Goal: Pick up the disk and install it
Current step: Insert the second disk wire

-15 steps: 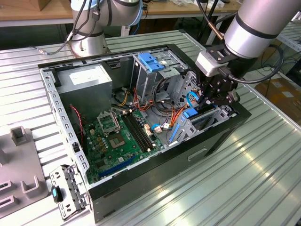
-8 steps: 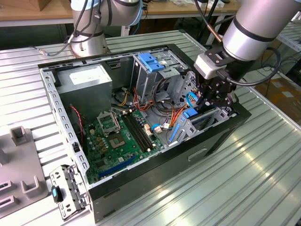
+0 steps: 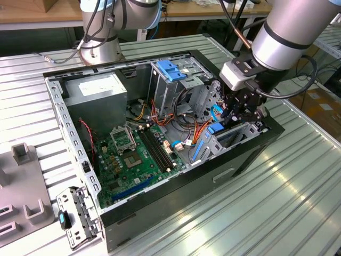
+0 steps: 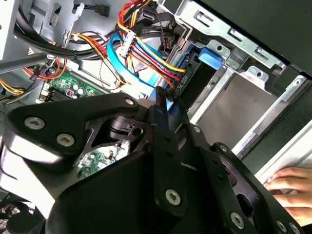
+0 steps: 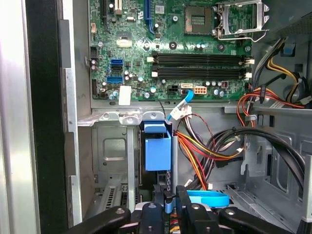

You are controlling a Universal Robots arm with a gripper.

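Note:
The disk stands on edge in the drive bay at the front of the open computer case, by the case wall on the exterior view's right. Its blue carrier sticks up between the bay's metal walls. The blue also shows in the exterior view at the disk. My gripper hangs right over it, inside the case. In both wrist views the fingers stand close together, gripper and gripper, with a thin blue strip of the carrier showing between them.
Bundles of coloured cables run close beside the bay. The motherboard lies on the case floor, a grey power-supply box at the back, and a drive cage with a blue latch. A person's hand rests by the case's edge.

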